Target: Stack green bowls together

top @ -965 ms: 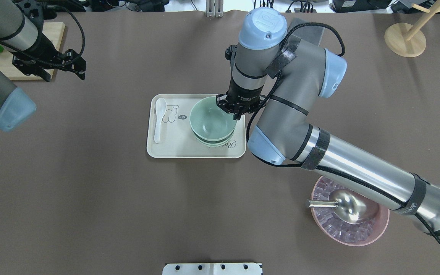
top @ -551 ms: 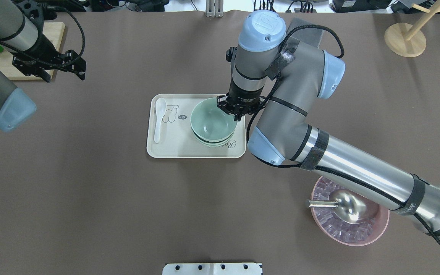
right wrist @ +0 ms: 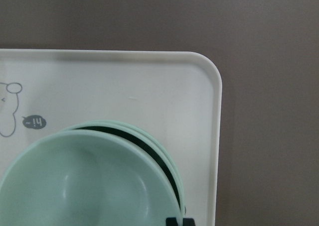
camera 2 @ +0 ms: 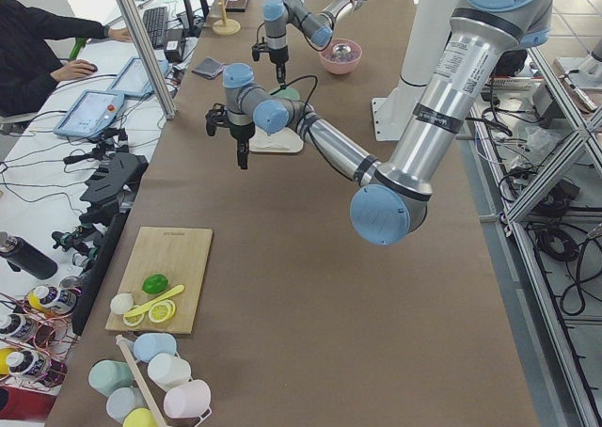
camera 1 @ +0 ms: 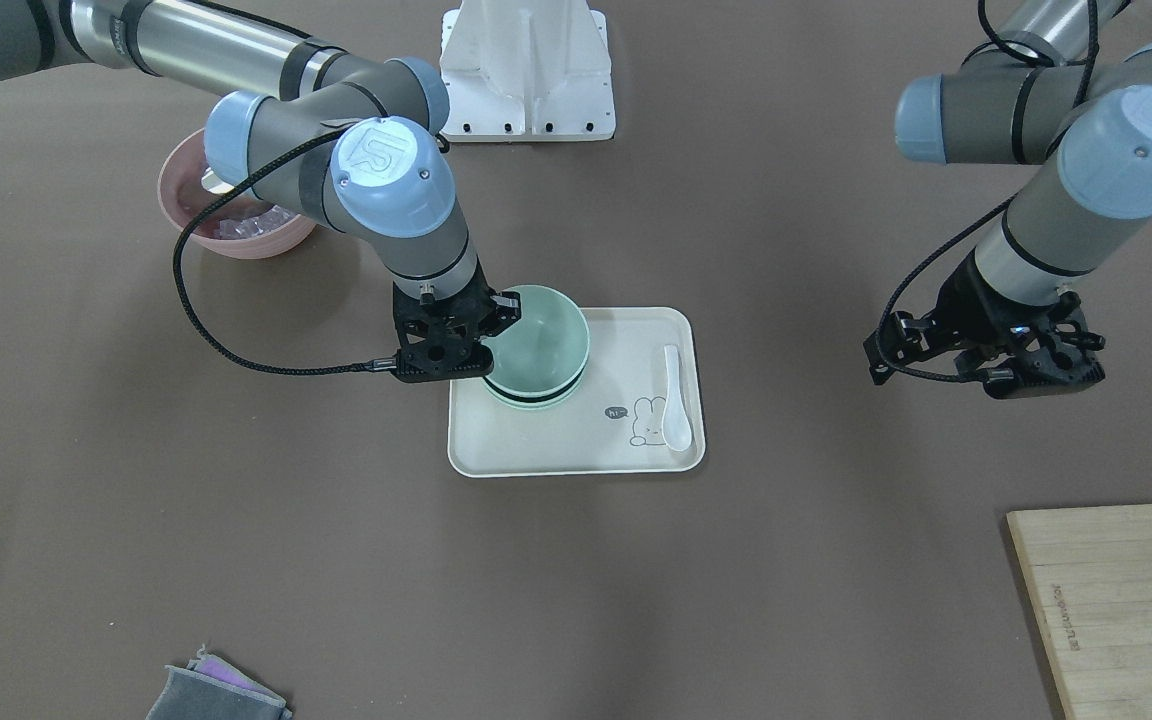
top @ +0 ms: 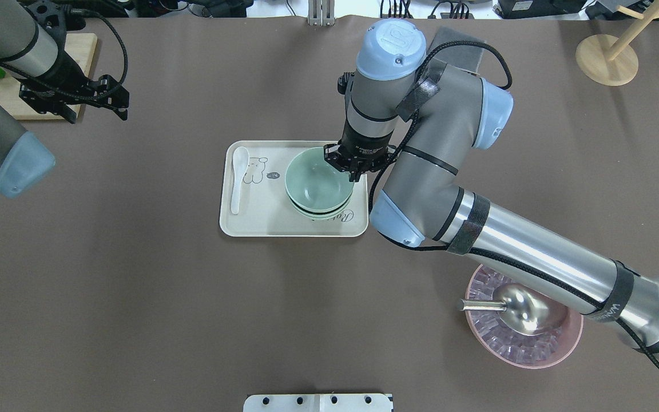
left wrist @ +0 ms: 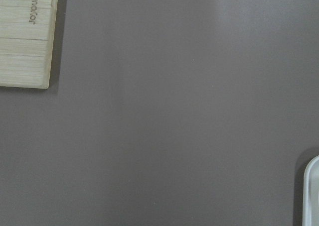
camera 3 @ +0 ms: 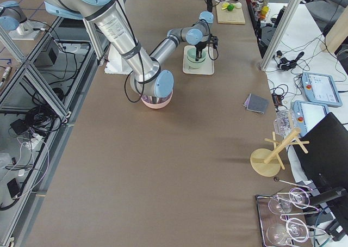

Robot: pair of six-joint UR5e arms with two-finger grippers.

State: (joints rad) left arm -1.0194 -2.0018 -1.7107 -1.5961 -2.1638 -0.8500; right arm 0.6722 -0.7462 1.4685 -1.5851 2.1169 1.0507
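Since a second ago the right arm has eased its elbow over slightly, and the top bowl [top: 315,180] has come down a touch closer to the pile; the left arm has not stirred. On the brown desk [top: 135,286] the cream rectangular plastic tray [top: 261,220] carries the small, round, matte, pale mint-green bowls [top: 319,213], nested one in another at the tray end nearer the right arm; I count three rims in the wrist view. I judge the stacking all but done, with only the last lowering and the release left. The right gripper [top: 354,171] stands upright at the top bowl's rim, on its far right side in the overhead view; its jaws are drawn in on that rim as far as I can make out. The next move calls for lowering the bowl further, then parting them and lifting straight up, so the bowl is not dragged askew. The left gripper [top: 98,111] hangs well apart over bare desk; its jaws are spread and hold nothing.
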